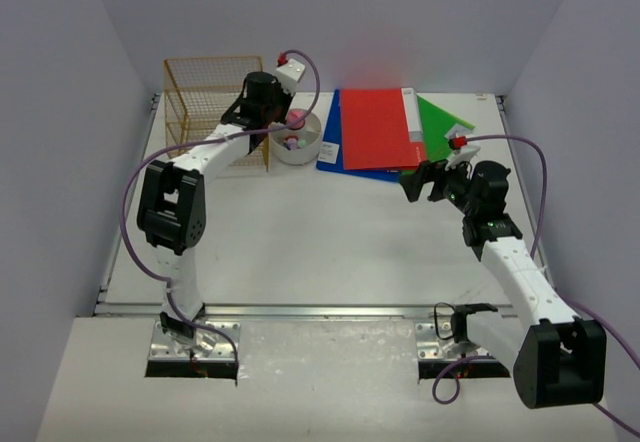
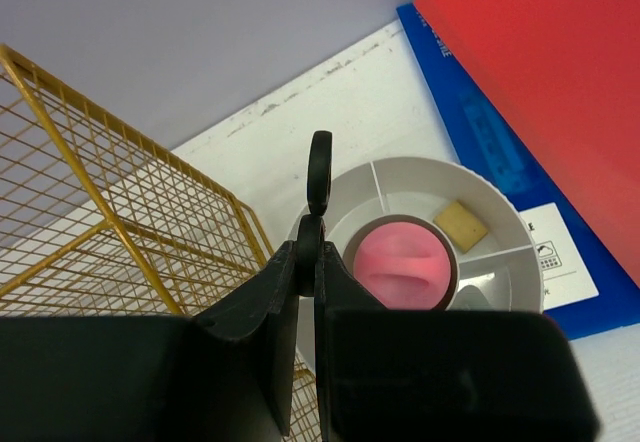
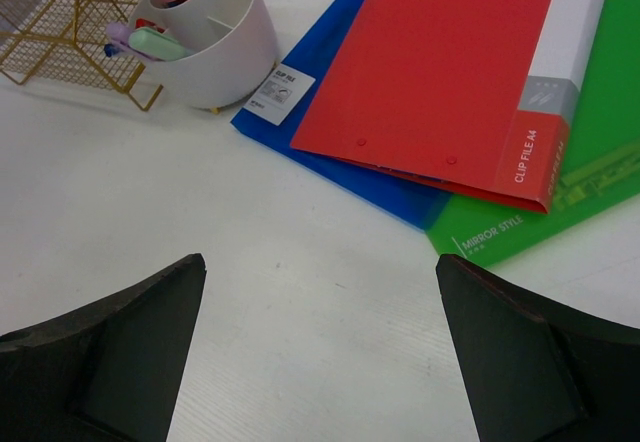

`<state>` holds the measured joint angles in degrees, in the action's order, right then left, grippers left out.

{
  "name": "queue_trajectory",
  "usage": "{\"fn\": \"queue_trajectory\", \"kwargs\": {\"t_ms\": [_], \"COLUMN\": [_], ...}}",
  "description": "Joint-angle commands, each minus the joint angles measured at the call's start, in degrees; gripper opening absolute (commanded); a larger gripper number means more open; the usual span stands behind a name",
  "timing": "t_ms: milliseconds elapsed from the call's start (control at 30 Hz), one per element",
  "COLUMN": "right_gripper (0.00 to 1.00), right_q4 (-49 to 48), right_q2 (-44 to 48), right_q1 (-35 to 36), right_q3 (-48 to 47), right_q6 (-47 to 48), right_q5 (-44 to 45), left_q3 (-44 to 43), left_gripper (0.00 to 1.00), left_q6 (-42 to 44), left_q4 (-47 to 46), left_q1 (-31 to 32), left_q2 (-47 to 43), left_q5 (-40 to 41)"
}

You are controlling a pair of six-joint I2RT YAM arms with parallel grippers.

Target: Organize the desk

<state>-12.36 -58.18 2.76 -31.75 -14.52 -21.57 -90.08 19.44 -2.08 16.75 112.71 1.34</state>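
Where right tool gapes (left tool pinched), desk lies below

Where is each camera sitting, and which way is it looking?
Top external: high behind the arms, looking down on the whole desk; the left arm and right arm show, bases nearest.
Left wrist: on the left arm, looking past the shut left gripper down into the white pot, beside the gold wire rack.
Right wrist: on the right arm, looking forward and down across the desk at the red folder, between the open right gripper's fingers.
Shared: both wrist views show the pot, rack, red folder and blue folder.
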Motion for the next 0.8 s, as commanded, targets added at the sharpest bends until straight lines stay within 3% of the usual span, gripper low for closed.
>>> {"fn": "queue_trajectory", "kwargs": {"t_ms": [0,667,767], "right_gripper": [0.99,0.99,0.99], "right_q4": [-2.0,-2.3,-2.2], "right_q2": [-0.3,-0.1,-0.1], "right_q1": [-0.3,-0.2,-0.3], "right_q3": [-2.3,-1.3,-1.4], "right_q6": [0.8,1.6,1.6], "right_q5": [-1.0,-2.3,-2.8], "left_q3": [-4.5,-11.5,-11.0], "left_gripper": [0.0,0.0,0.07], "left_q6": [0.1,2.5,3.0], "left_q4": [1.9,10.3,9.9], "left_q1": [-0.8,-1.2,-1.3], "left_q2": [0.3,6.7,6.7], "left_q5": [-1.1,3.5,4.3]}}
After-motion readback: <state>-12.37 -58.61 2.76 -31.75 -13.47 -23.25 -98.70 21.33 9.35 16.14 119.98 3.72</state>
